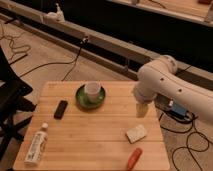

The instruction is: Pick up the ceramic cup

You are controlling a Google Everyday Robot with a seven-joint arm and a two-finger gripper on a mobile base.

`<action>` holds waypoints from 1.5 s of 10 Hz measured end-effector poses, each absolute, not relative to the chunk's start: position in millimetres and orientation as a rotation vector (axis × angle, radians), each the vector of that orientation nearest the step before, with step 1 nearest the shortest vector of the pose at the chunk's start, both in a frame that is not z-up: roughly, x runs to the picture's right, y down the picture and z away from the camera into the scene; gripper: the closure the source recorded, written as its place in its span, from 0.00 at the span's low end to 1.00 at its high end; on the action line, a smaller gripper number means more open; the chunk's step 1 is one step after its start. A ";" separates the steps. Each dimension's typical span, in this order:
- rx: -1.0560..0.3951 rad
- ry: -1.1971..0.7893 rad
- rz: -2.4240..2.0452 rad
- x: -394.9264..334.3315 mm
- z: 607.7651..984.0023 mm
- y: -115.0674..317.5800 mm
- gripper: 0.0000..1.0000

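Note:
The ceramic cup is small, white and handleless. It stands upright in the middle of a dark green round dish at the far middle of the wooden table. My white arm comes in from the right, and the gripper hangs below its wrist over the table's right side. The gripper is well to the right of the cup and apart from it.
A black remote lies left of the dish. A white tube lies at the near left corner. A pale sponge and an orange carrot-like item lie at the near right. A black chair stands to the left; cables cross the floor.

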State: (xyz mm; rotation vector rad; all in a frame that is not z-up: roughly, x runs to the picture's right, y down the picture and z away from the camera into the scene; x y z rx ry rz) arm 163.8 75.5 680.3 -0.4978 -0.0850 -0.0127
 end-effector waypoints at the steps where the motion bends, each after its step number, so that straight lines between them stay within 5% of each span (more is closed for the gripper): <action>1: -0.498 -0.085 -0.013 163.8 680.3 75.5 0.24; 5: -0.535 -0.150 -0.057 144.4 681.7 68.2 0.24; 10: -0.573 -0.427 -0.214 8.3 698.3 49.2 0.24; 15: -0.551 -0.451 -0.215 -6.1 698.8 43.0 0.24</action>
